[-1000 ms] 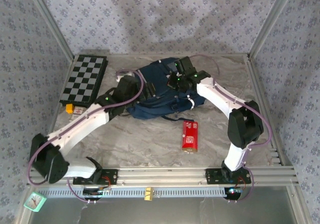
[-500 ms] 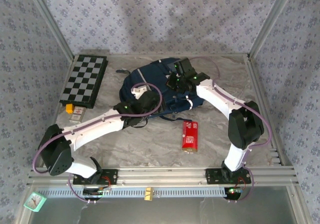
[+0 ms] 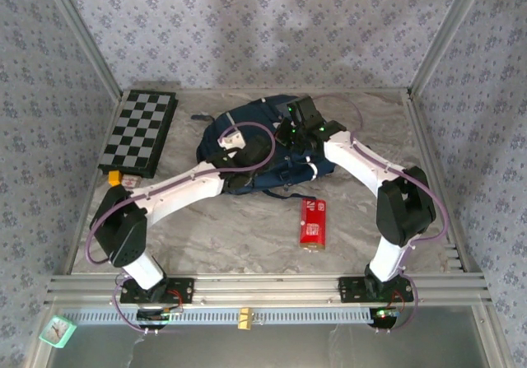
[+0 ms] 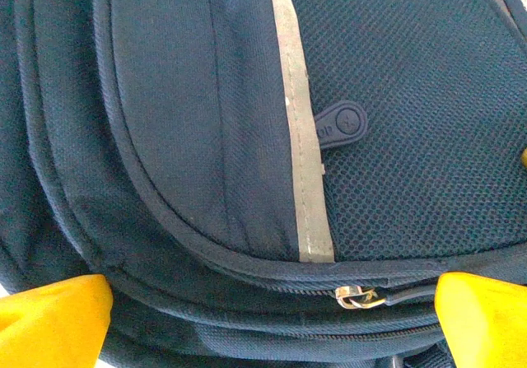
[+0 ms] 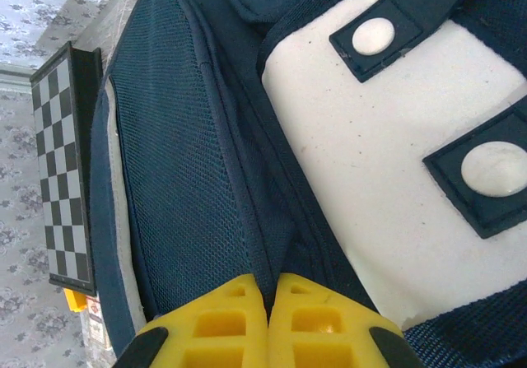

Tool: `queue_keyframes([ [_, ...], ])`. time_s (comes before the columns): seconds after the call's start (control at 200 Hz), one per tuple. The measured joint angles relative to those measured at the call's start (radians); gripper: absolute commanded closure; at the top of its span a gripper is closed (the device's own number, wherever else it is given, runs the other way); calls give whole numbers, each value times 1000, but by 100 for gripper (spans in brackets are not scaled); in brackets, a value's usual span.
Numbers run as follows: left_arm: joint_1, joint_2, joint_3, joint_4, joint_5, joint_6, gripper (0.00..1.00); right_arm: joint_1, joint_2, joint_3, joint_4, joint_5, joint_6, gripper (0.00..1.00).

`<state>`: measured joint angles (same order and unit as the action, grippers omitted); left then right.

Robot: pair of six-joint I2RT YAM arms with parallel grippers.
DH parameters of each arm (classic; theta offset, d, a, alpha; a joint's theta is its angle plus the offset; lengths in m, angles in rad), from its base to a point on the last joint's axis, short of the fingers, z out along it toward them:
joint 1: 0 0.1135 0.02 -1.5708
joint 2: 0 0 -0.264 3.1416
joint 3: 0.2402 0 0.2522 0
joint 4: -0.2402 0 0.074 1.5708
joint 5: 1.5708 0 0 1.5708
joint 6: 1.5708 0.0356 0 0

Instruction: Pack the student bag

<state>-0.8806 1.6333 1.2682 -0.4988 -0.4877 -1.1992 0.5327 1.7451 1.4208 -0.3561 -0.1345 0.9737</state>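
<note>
The student bag (image 3: pixel 263 125), a navy backpack, lies at the back middle of the table. Its white front patch (image 5: pixel 395 179) and grey trim stripe (image 4: pixel 300 137) show in the wrist views. My left gripper (image 3: pixel 240 170) is down over the bag's left side and stands open. Its yellow fingertips (image 4: pixel 49 319) sit wide apart, either side of a zipper seam with a metal slider (image 4: pixel 356 296). A rubber pull tab (image 4: pixel 342 123) lies on the mesh above. My right gripper (image 3: pixel 288 133) is shut on a fold of the bag's fabric (image 5: pixel 268 253) beside the patch.
A folded chessboard (image 3: pixel 138 132) lies at the back left, with a small orange item and a card (image 3: pixel 118 179) just in front of it. A red box (image 3: pixel 312 221) lies in front of the bag. Metal frame posts and patterned walls close in the table.
My left arm moved a little right over the bag's left side, and the bag shifted slightly. The right gripper kept its hold on the bag.
</note>
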Motion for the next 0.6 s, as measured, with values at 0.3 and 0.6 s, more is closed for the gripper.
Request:
queue_keyframes([
  [0.3,8,79,85,-40,-15,-35,0,0,0,-5,37,0,32,100],
  [0.6,10,61,56,-89,-37,-118,8,0,0,-10,54,-21,44,100],
])
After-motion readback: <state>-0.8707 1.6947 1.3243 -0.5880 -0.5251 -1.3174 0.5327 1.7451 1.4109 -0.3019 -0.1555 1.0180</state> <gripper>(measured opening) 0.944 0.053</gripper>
